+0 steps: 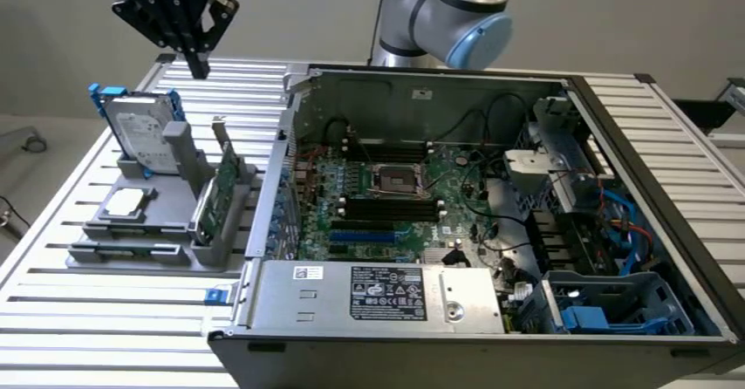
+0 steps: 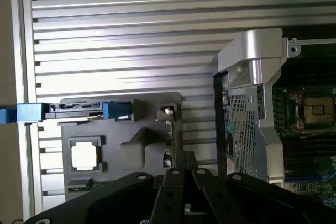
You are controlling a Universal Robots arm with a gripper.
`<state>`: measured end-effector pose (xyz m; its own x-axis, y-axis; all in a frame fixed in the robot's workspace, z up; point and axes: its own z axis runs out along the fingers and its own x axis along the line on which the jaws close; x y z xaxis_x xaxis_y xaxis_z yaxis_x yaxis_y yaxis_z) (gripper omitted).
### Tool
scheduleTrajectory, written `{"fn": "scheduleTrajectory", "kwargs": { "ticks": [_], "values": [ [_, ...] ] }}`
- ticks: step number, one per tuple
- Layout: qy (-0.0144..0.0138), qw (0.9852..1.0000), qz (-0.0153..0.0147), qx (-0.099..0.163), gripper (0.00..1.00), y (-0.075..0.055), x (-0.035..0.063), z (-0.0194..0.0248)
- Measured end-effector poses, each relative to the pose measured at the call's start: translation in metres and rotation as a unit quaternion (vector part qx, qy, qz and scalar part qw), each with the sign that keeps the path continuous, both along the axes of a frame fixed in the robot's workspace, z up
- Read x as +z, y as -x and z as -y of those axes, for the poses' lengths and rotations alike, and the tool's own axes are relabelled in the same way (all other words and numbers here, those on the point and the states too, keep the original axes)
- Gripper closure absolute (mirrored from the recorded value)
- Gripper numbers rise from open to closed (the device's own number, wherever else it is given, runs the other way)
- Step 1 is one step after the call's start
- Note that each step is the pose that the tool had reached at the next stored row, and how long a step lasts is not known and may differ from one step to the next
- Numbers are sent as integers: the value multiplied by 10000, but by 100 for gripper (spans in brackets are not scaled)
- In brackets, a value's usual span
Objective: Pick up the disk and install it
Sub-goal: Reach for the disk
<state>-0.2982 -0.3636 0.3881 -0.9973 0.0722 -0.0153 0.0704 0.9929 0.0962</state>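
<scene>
Disk well below closed jaws

Shut, empty tool hovers nr disk standing upright in grey holder.

The gripper is held high, between ten and eleven o'clock in the exterior view, pointed downward with its fingers pressed together. The arm is seen bent toward one o'clock.

Light: even brightness is washing the scene | Glare: the slatted table is gleaming white | Shadow: the computer case is sitting darker inside
</scene>
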Motion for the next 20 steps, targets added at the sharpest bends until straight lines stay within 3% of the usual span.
{"fn": "scheduleTrajectory", "kwargs": {
  "ticks": [20],
  "values": [
    [-6, 10000, -8, 0, 89, 562, -18, -308]
  ]
}}
